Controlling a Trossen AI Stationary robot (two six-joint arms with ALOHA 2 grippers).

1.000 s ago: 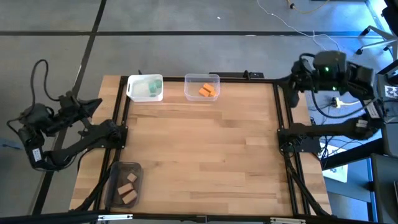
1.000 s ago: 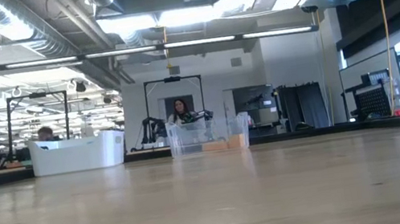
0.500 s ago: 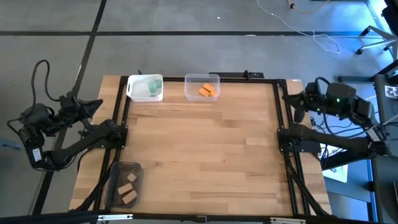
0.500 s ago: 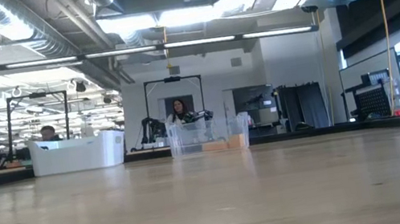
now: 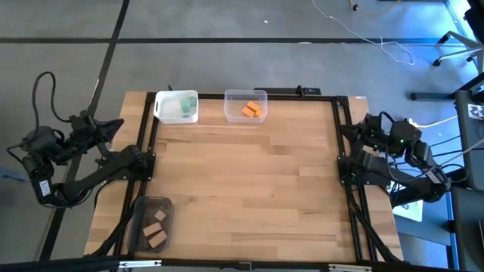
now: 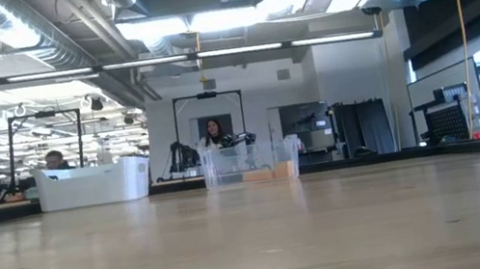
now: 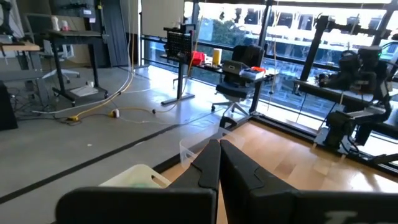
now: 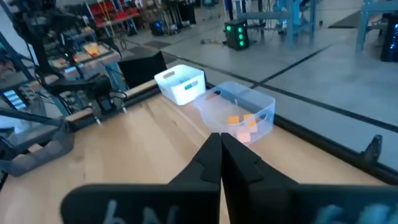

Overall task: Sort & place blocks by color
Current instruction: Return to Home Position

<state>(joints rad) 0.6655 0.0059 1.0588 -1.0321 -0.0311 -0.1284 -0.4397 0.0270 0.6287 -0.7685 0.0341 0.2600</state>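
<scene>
The right arm is folding down from the raised pose it held a second ago near the far right corner, and it is now lower but still well above the table at the right edge of the surface. The left arm is staying folded off the left edge as before. The right end effector is pointing across the surface toward the far bins with its two fingers pressed together, and the left end effector is likewise pressed together. The teal blocks are lying in the white bin at the far edge, the orange blocks in the clear bin just beside it, and the tan blocks in the dark grey bin at the near left corner.
</scene>
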